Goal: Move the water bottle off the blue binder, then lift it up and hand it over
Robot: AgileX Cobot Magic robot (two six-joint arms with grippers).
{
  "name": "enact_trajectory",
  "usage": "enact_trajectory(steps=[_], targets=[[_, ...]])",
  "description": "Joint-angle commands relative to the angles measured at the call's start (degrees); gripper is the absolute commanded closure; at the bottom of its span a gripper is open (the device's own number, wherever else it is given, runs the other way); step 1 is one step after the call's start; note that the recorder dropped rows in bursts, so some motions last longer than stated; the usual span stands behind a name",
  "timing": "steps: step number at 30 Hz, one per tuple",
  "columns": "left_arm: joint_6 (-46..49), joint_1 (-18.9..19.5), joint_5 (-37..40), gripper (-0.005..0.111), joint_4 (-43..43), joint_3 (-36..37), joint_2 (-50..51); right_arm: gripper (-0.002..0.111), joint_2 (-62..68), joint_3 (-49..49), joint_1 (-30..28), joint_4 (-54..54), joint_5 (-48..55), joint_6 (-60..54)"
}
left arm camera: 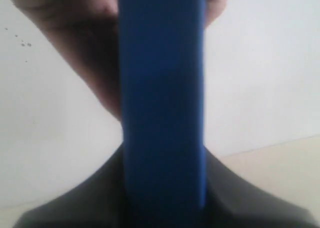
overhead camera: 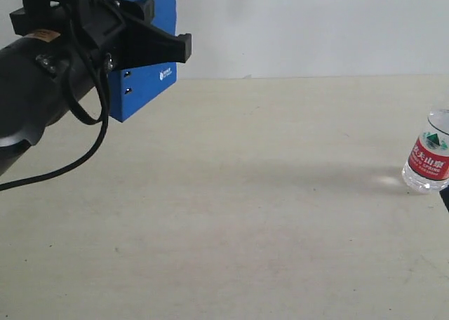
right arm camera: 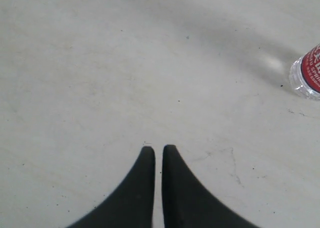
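My left gripper (overhead camera: 168,41) holds the blue binder (overhead camera: 144,88) up in the air at the far left, shut on it edge-on. In the left wrist view the binder (left arm camera: 162,113) fills the middle between my dark fingers (left arm camera: 230,198). The water bottle (overhead camera: 429,155) stands on the table at the right edge, off the binder, its cap cut off by the frame. My right gripper (right arm camera: 158,149) hovers low over bare table, shut and empty, with the bottle (right arm camera: 307,73) well off to one side.
A blurred skin-toned shape, seemingly a person's hand (left arm camera: 90,53), sits at the binder's far end. The pale table (overhead camera: 245,194) spreads between the two arms. A black cable (overhead camera: 84,158) hangs from the left arm. A white wall stands behind.
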Motion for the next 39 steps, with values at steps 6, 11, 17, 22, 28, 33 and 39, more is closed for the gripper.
enact_trajectory(steps=[6,11,17,22,28,33,39], targets=[[6.21,-0.21,2.56,0.095,1.31,-0.55,-0.27,0.109,-0.18,-0.08,0.0,-0.32,1.61,0.31],[6.21,-0.21,3.66,0.064,1.31,-0.55,-0.27,0.109,-0.18,-0.08,0.0,-0.32,1.61,0.31],[6.21,-0.21,3.66,0.031,1.1,-0.55,-0.27,0.109,-0.18,-0.08,0.0,-0.32,1.61,0.31],[6.37,-0.21,4.69,0.03,-1.21,-0.55,-0.27,0.109,-0.18,-0.08,0.0,-0.32,1.61,0.31],[27.85,-0.21,2.59,0.1,-12.84,2.52,1.79,0.109,-0.18,-0.08,0.0,-0.32,1.61,0.31],[50.67,5.86,4.52,0.101,-9.88,3.1,4.7,0.109,-0.18,-0.08,0.0,-0.32,1.13,0.1],[43.05,26.3,12.43,0.101,-18.26,3.1,6.83,0.109,-0.18,-0.08,0.0,-0.32,1.49,-1.07]])
